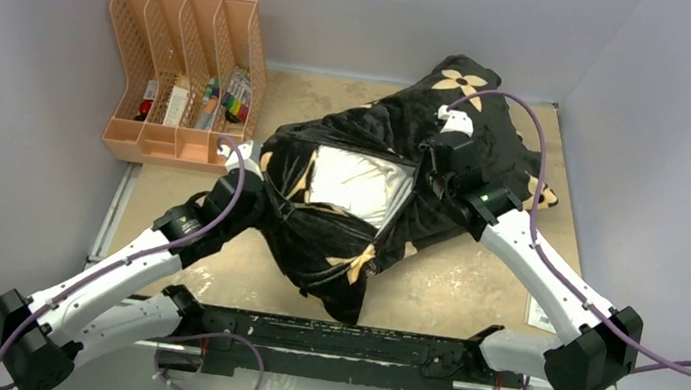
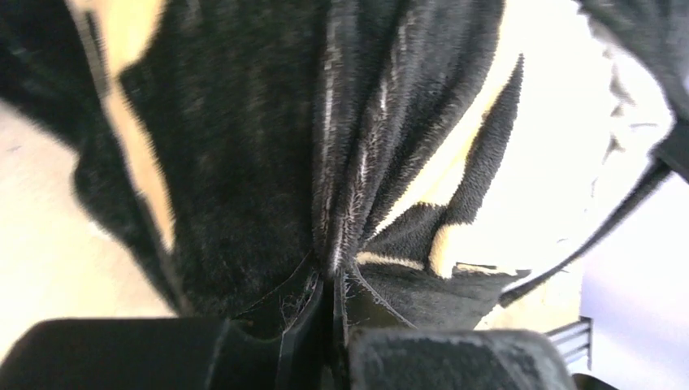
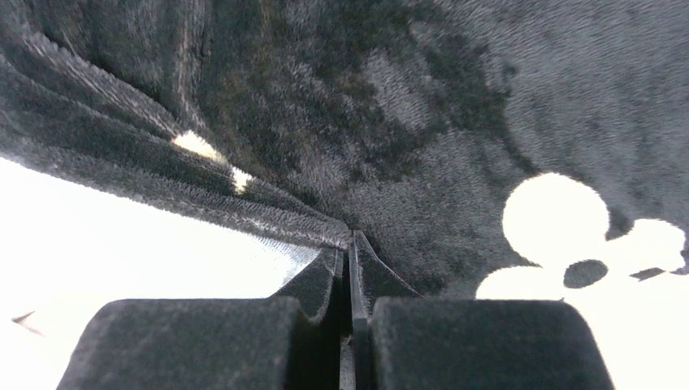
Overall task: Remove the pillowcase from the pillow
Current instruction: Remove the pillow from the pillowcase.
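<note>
The plush black pillowcase (image 1: 395, 131), tan-flowered and bunched on the table (image 1: 471, 282), gapes around the smooth white pillow (image 1: 353, 184), with the left gripper (image 2: 333, 280) and right gripper (image 3: 349, 244) each clenched on a furry fold at opposite sides of the opening.

Overhead looks down; 2 wrist views, very close, probably share pillowcase (image 1: 386, 125).

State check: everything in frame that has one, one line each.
pillowcase: not yet off, bunched, opening spread wide
pillow: mostly inside the pillowcase, white patch showing through the opening
left pincer: shut on a pillowcase fold
right pincer: shut on a pillowcase fold
organizer: upright at the far left, pens and small items in its slots
</note>
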Motion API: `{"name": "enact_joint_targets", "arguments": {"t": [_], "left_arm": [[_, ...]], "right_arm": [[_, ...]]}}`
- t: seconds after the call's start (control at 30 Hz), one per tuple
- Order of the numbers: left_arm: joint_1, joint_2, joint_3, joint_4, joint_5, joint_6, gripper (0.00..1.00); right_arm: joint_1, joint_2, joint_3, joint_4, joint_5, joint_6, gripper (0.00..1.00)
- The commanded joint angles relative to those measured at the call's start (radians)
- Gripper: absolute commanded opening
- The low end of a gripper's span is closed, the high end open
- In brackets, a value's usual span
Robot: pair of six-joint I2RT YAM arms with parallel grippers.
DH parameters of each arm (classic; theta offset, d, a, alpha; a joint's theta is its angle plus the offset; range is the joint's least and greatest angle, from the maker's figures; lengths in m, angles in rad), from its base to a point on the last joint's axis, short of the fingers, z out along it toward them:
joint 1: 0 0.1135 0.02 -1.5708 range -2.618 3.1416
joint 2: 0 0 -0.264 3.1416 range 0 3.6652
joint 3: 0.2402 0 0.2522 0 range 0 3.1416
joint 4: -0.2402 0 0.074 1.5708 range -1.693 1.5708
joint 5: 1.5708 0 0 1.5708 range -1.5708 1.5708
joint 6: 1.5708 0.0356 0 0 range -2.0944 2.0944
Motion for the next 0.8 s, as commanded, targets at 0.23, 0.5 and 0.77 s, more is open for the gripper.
{"name": "enact_joint_targets", "arguments": {"t": [0.23, 0.5, 0.77], "left_arm": [[0.016, 0.0, 0.078, -0.2, -0.031, 0.074, 0.38], [0.017, 0.107, 0.407, -0.187, -0.107, 0.21, 0.85], [0.017, 0.403, 0.529, -0.263, -0.204, 0.309, 0.8]], "right_arm": [[-0.042, -0.014, -0.158, 0.107, -0.323, -0.011, 0.0], [-0.041, -0.021, -0.206, 0.077, -0.391, -0.017, 0.01], [-0.042, -0.072, -0.214, 0.06, -0.371, -0.023, 0.03]]}}
